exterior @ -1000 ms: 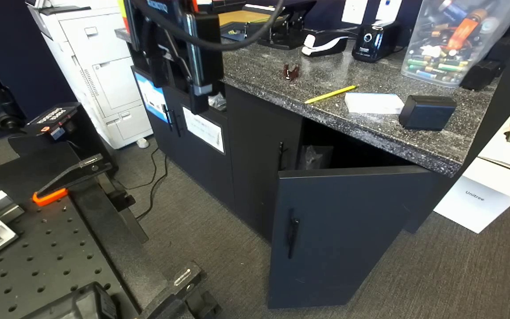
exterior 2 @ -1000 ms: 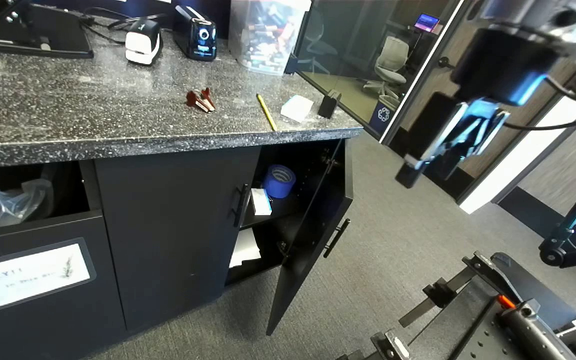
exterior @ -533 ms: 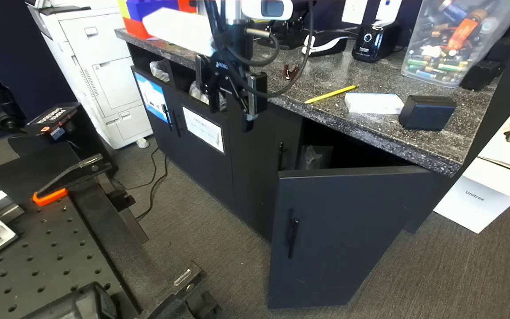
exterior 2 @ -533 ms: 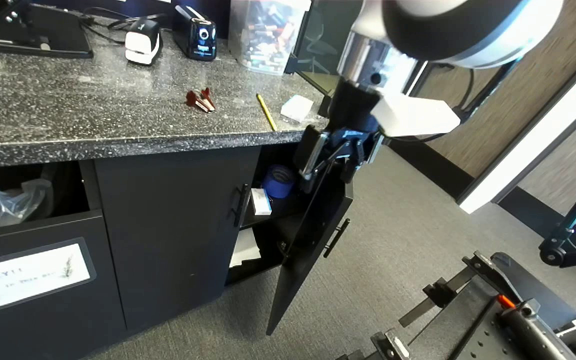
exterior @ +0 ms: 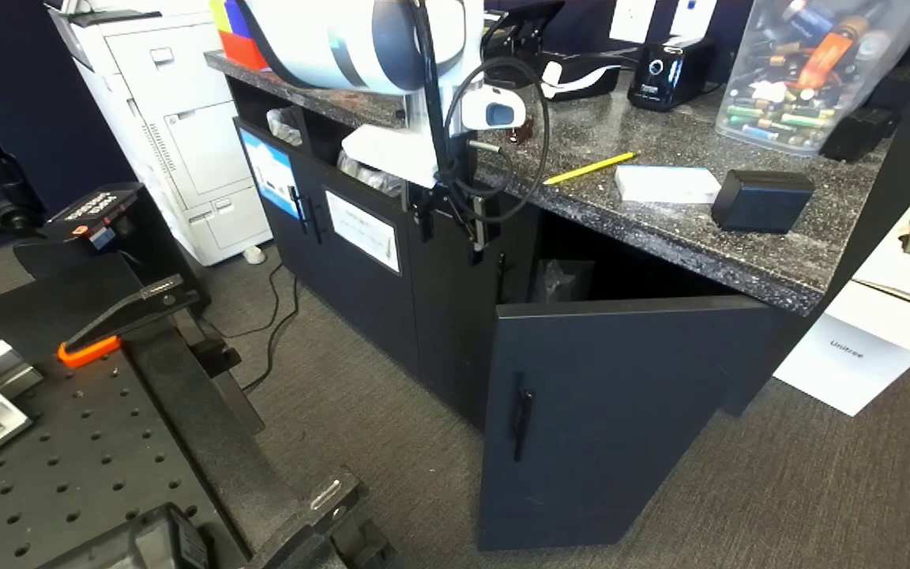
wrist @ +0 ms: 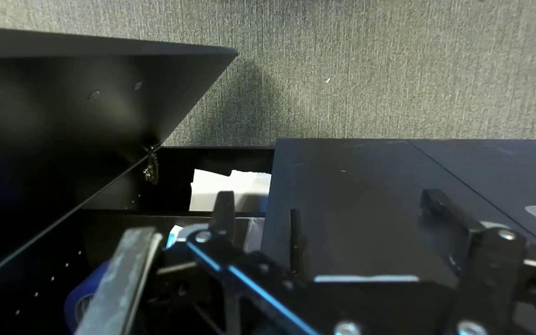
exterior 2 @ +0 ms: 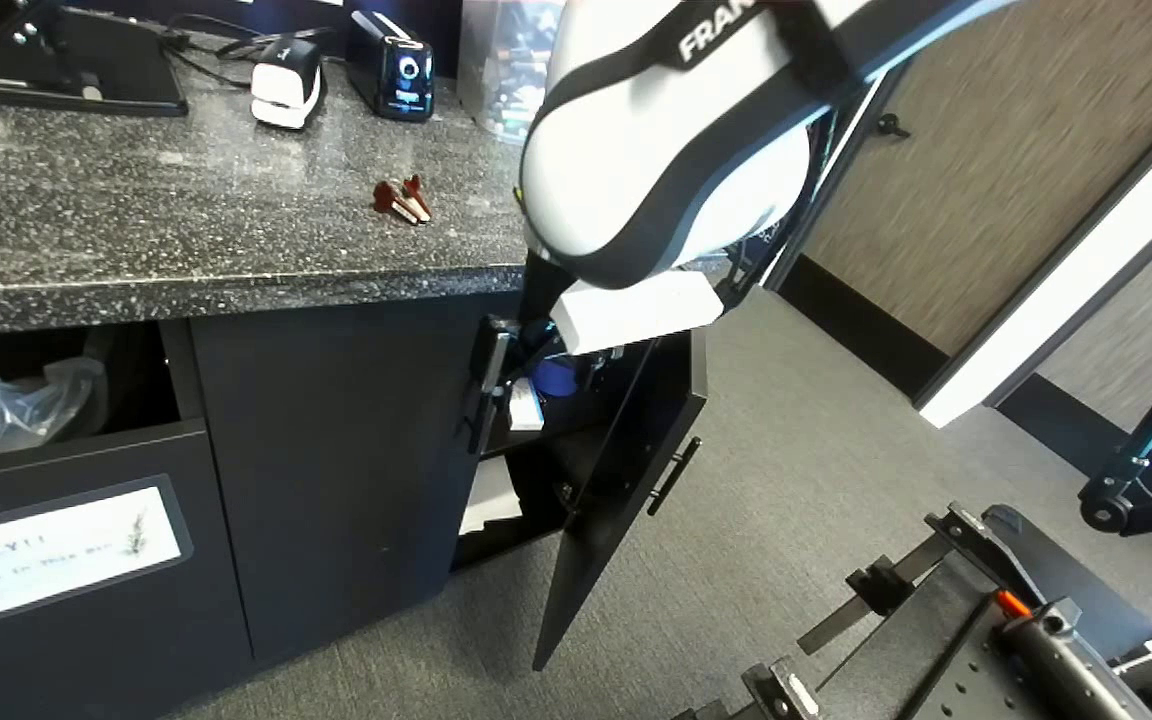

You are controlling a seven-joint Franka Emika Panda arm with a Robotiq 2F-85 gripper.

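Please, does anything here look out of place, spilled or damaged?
Mainly one cabinet door: it stands open, jutting out over the carpet, while the door beside it is shut. I see no spill or damage.

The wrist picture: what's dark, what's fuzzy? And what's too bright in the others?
Wrist view: the open cabinet door is nearly black inside; the gripper looks blurry, the carpet sharper. In an exterior view, the white wall strip looks washed out.

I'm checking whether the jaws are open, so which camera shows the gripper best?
The wrist view: the gripper sits close up, its fingers apart and holding nothing. Both exterior views show it smaller and partly covered, by cables or a white wrist block.
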